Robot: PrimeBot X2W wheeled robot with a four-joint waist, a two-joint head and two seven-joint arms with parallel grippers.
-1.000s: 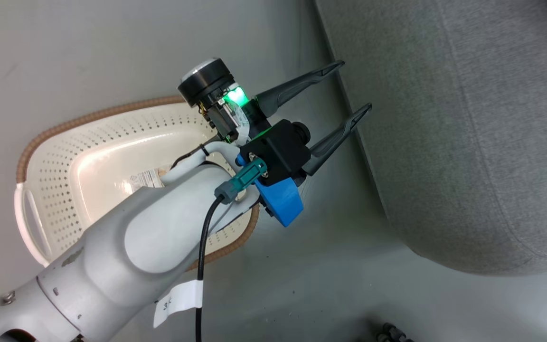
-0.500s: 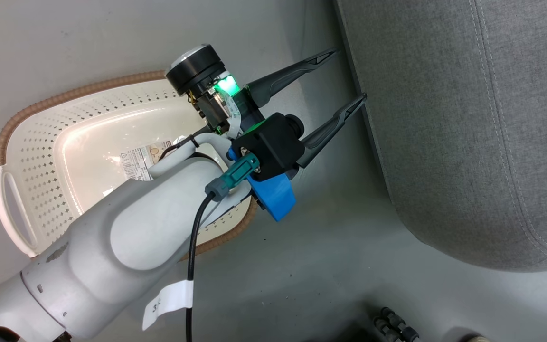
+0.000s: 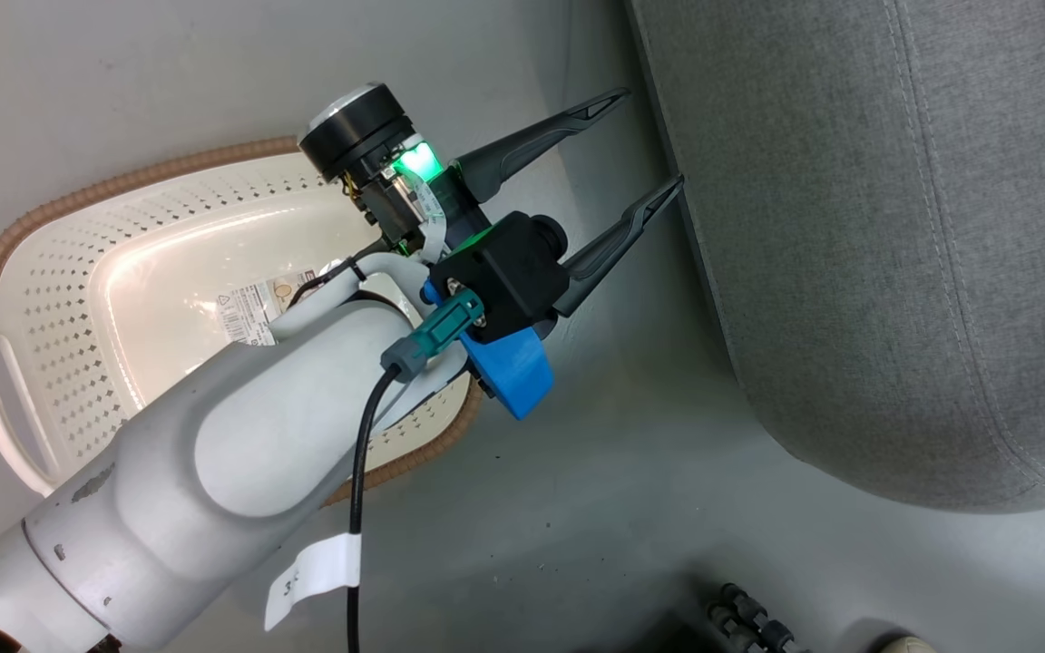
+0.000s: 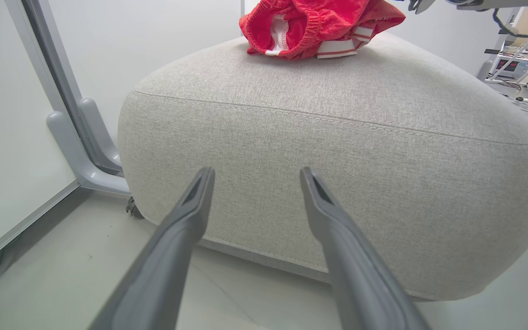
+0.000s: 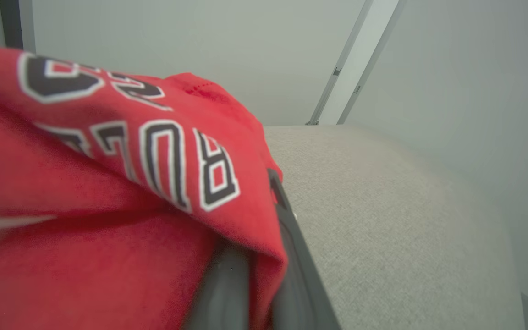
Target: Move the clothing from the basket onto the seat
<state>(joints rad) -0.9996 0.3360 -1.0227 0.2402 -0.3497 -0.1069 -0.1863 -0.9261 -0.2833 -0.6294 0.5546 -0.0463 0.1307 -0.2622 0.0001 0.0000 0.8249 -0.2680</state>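
Note:
The basket (image 3: 60, 299), cream with a brown rim, stands on the floor at the left of the head view, and its inside shows just a label sticker (image 3: 246, 313). My left gripper (image 3: 650, 138) hangs open and empty between the basket and the grey seat (image 3: 849, 227). In the left wrist view its fingers (image 4: 195, 201) point at the seat's side (image 4: 337, 151), and red clothing (image 4: 310, 27) with white trim lies on top. In the right wrist view my right gripper (image 5: 268, 215) is shut on lettered red clothing (image 5: 131, 183) over the seat (image 5: 383, 206).
Grey floor (image 3: 595, 508) separates basket and seat. A grey frame leg (image 4: 85, 151) and a white wall panel stand left of the seat. Cables (image 3: 749, 617) lie at the head view's bottom edge. Lab equipment and cords (image 4: 511, 64) stand beyond the seat at the right.
The head camera has shifted, so more of the basket and the seat's seam show. My left gripper stays open beside the seat.

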